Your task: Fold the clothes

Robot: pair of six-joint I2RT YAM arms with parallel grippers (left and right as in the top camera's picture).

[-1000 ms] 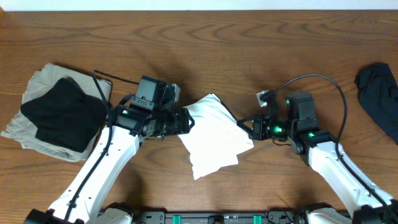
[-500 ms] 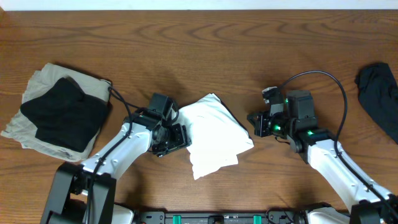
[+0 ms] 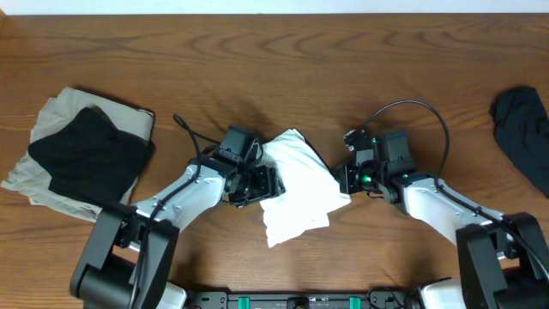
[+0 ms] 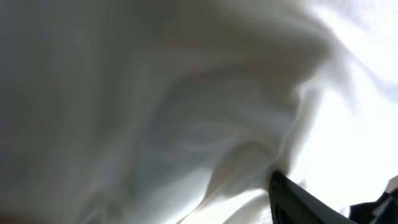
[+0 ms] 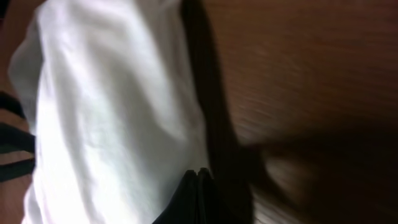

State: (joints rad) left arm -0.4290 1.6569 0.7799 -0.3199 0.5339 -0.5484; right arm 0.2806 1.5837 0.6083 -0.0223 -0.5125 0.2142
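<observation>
Fold under way on the thin white fabric garment (image 3: 300, 193). The right tool (image 3: 343, 180) is closed at its edge; the left tool (image 3: 268, 184) is part open. Next, probably: regrasp an edge.

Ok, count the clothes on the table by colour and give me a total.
White garment: 1
Black garment, lying on the beige one: 1
Beige garment: 1
Dark garment, at the right edge: 1
Total: 4

White garment (image 3: 296, 193) sits between left end effector (image 3: 270, 184) and right end effector (image 3: 344, 178).
</observation>
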